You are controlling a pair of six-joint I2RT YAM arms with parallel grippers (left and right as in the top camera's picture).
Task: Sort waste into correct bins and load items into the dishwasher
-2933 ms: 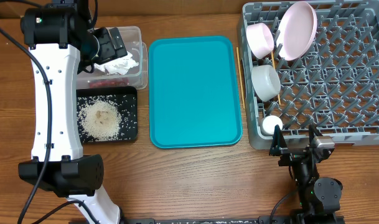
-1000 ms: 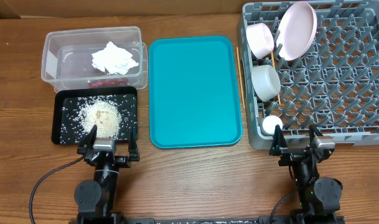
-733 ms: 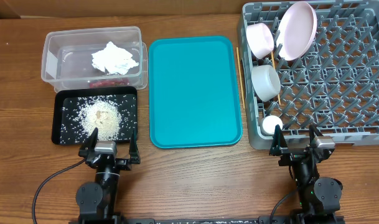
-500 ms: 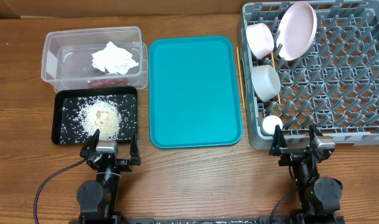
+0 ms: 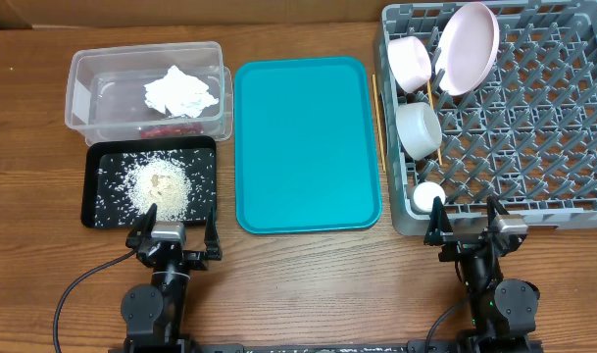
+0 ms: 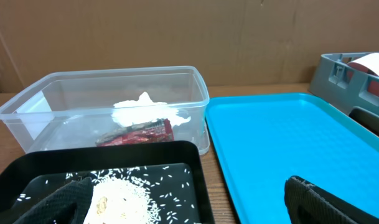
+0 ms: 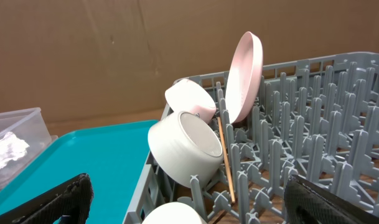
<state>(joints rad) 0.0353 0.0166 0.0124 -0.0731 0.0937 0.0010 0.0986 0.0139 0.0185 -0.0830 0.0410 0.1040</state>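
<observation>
Left end effector (image 5: 176, 226): fingers spread wide and empty, at the lower left of the overhead frame, just below the black tray (image 5: 90, 162).
Right end effector (image 5: 463, 218): also spread wide and empty, at the lower right, just below the near wall of the dish rack (image 5: 533, 127).
Waste: the napkin (image 5: 183, 93) and red wrapper (image 5: 171, 129) lie in the clear tub (image 5: 77, 74). The rice (image 5: 159, 188) is heaped in the black tray.
Dishes: the plate (image 5: 472, 44) stands on edge in the rack's upper left corner. One bowl sits left of it, the other below and left. The cup (image 5: 427, 196) is at the rack's lower left corner. One racked chopstick (image 7: 224, 155) leans among the pegs.
Teal tray (image 5: 308, 147): bare, in the middle of the frame.
Loose chopstick (image 5: 378, 123): seems to lie on the surface (image 5: 308, 284), in the narrow strip between the teal tray and the rack's left wall. Whether it touches either cannot be told.
Long axis: runs top to bottom of the overhead frame, parallel to the rack wall.
Direction: up and slightly left of the right end effector. It is up and far right of the left one, across the teal tray.
Nearer arm: the right, by my judgement.
Next move: likely calls for fingers set across the stick's width, in a tight gap beside the wall.
</observation>
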